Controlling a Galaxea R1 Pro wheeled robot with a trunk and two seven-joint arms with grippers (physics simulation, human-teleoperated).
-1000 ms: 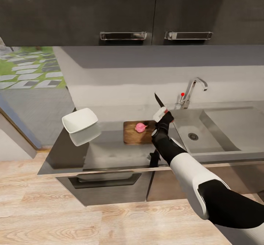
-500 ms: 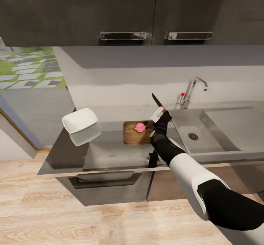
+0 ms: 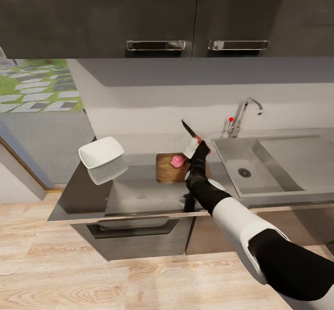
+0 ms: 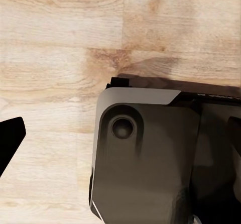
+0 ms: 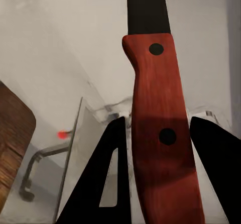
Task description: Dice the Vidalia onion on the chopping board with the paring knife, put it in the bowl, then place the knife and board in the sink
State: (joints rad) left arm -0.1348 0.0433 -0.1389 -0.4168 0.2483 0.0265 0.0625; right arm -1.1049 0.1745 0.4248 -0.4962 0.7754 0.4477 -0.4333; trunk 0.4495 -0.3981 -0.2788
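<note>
My right arm (image 3: 218, 199) hides the chopping board's (image 3: 166, 167) right end; the paring knife's (image 5: 158, 108) blade tip is visible.

Head camera looked down from high over the countertop (image 3: 139, 185), right wrist camera sat very near the paring knife (image 5: 160, 128), both shared the tap (image 3: 243, 113), left wrist camera faced the wooden floor (image 4: 60, 43).

Our right arm (image 3: 241, 222) reaches from the five o'clock corner of the head view toward eleven o'clock, white forearm first, then black wrist. Our right gripper (image 3: 195, 147) is clamped on the knife (image 3: 189, 129), blade pointing up toward eleven o'clock. In the right wrist view both black fingers (image 5: 108, 184) press the red handle. In the left wrist view, our dark grey base stands on the floor.
</note>
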